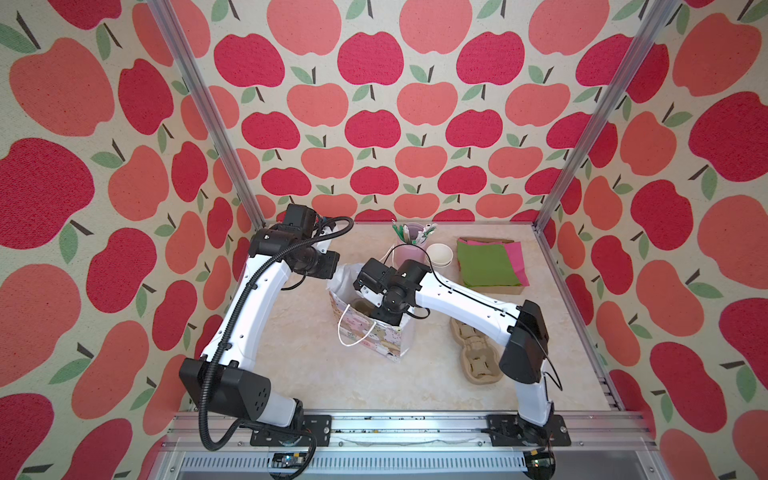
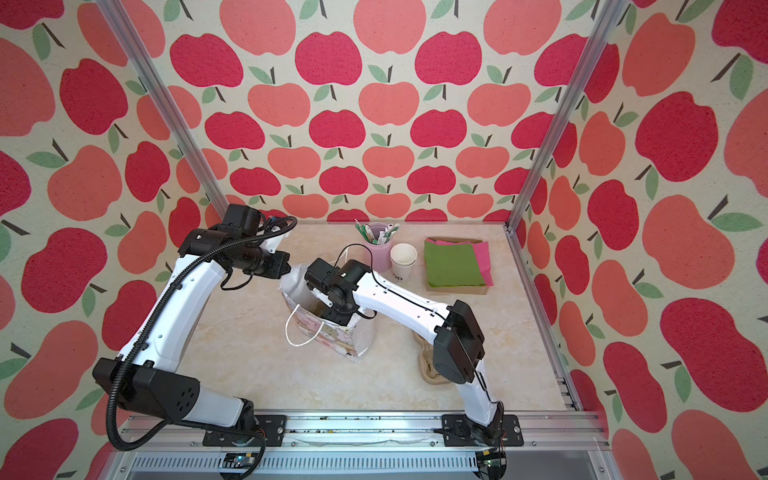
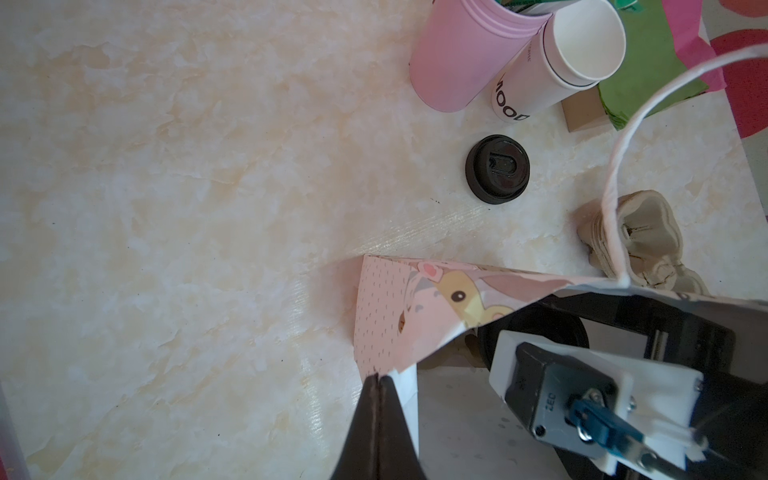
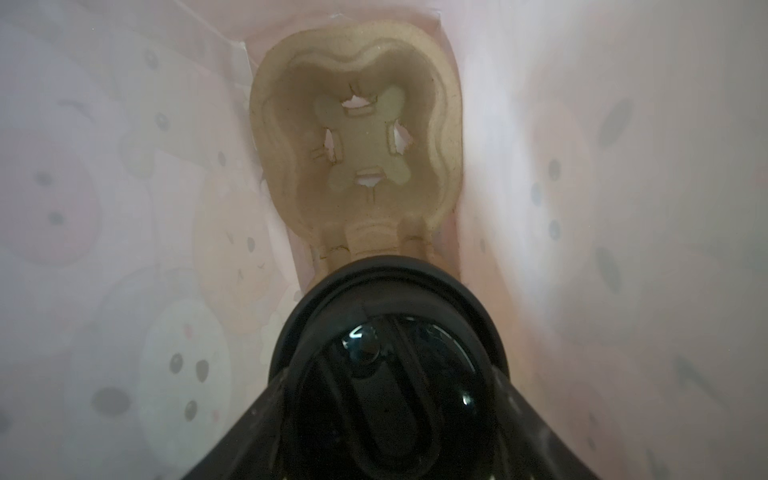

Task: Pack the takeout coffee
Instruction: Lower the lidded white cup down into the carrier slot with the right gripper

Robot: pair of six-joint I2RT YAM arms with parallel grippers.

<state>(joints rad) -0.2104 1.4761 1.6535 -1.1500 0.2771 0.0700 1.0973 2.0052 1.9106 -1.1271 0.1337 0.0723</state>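
Right gripper is sitting deep inside the bag, jaws spread wide and clamping the coffee on both sides, with only its black top showing. Carrier is lying on the bag floor, with its free hole just ahead of this gripper. Can't tell if the cup is seated yet. Left gripper is pinching the bag rim, jaws pressed together, holding the mouth open. Looking nearly done: seating, letting go and pulling out are left.
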